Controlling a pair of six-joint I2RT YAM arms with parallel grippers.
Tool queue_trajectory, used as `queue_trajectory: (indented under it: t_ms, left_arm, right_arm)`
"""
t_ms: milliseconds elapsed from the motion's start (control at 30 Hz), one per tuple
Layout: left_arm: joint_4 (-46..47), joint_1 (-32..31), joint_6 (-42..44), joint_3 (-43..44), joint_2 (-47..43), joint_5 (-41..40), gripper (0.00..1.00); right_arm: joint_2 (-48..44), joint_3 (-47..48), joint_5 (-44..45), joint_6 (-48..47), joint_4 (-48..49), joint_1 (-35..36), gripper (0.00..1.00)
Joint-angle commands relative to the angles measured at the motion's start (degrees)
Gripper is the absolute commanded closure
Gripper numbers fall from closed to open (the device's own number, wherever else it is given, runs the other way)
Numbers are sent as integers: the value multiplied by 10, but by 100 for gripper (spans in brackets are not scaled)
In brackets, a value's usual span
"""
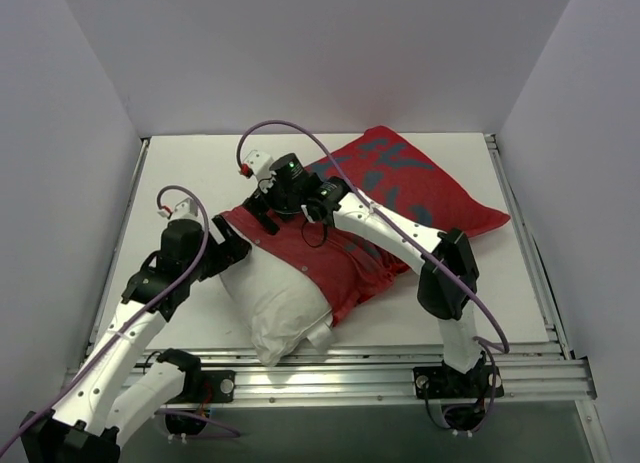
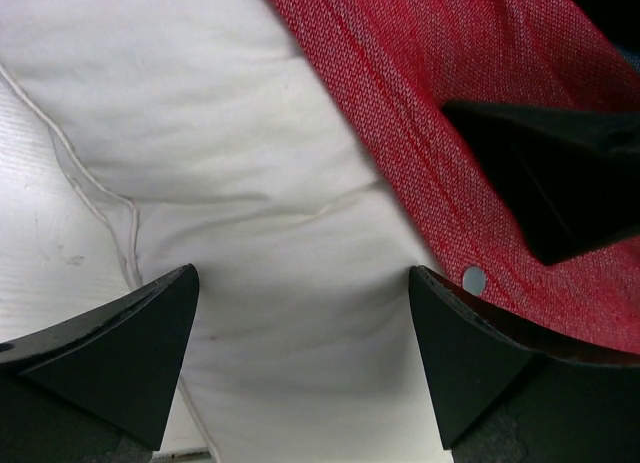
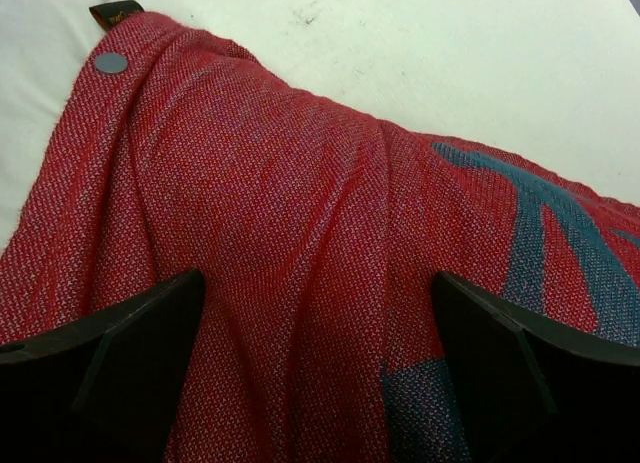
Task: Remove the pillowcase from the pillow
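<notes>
Red cloth with grey-blue strokes, the pillowcase (image 1: 400,198), is seen from above lying slantwise across the white bench (image 1: 200,163). It covers the far part of the pillow (image 1: 280,298). The pillow's bare white near end sticks out toward the arm bases. The cover's open edge is bunched across the pillow's middle. The left pincer (image 1: 235,251) is placed at that edge on the left side. The right pincer (image 1: 262,211) is held just beyond it, over the red cloth.

Left wrist view: the left pincer (image 2: 302,283) is spread wide, nothing clamped. Bare pillow (image 2: 200,113) fills the gap between its fingers. The pillowcase (image 2: 400,73) edge runs diagonally at the right. One small snap (image 2: 473,278) is noted just beside the right finger. A dark angular part (image 2: 560,173) shows over the red cloth; it is a finger of the right pincer.

Right wrist view: the right pincer (image 3: 318,283) is parted wide, nothing gripped. Folded pillowcase (image 3: 260,213) lies under it. A snap (image 3: 110,62) and a small dark tag (image 3: 115,13) are noted at the cloth's corner, bench (image 3: 450,63) beyond.
</notes>
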Motion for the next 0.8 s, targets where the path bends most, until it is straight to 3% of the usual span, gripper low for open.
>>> queue_trajectory:
  t_ms: [0, 267, 333, 367, 400, 467, 500, 533, 600, 633, 667, 767]
  left_arm:
    - [75, 16, -1, -12, 25, 30, 6]
    - [188, 20, -30, -61, 110, 108, 5]
    - [233, 20, -44, -80, 128, 132, 0]
    - [246, 20, -56, -94, 133, 137, 4]
    - [259, 20, -62, -101, 139, 141, 10]
    - [291, 20, -71, -114, 151, 146, 29]
    - [305, 20, -73, -117, 156, 148, 38]
    - [309, 20, -75, -119, 164, 149, 57]
    - [315, 20, -73, -121, 171, 151, 80]
    - [316, 20, -73, -121, 175, 151, 97]
    - [315, 20, -71, -121, 174, 152, 98]
    - [291, 20, -54, -113, 151, 141, 98]
  right_arm:
    - [1, 0, 6, -37, -36, 2, 10]
    - [1, -66, -33, -29, -32, -4, 37]
    - [0, -83, -36, -27, -29, -2, 51]
    - [-1, -88, -45, -28, -27, -2, 59]
    - [-2, -93, -52, -27, -22, -1, 62]
    - [-9, -105, -60, -25, -13, -1, 78]
    - [-12, -109, -61, -23, -4, -1, 82]
    - [-17, -113, -61, -23, -3, -1, 85]
    - [-20, -112, -49, -23, 0, -2, 92]
    - [-22, -113, -39, -22, 2, -3, 95]
    - [-24, -113, -28, -19, 4, -5, 100]
    - [-34, -118, 27, 3, 15, -30, 100]
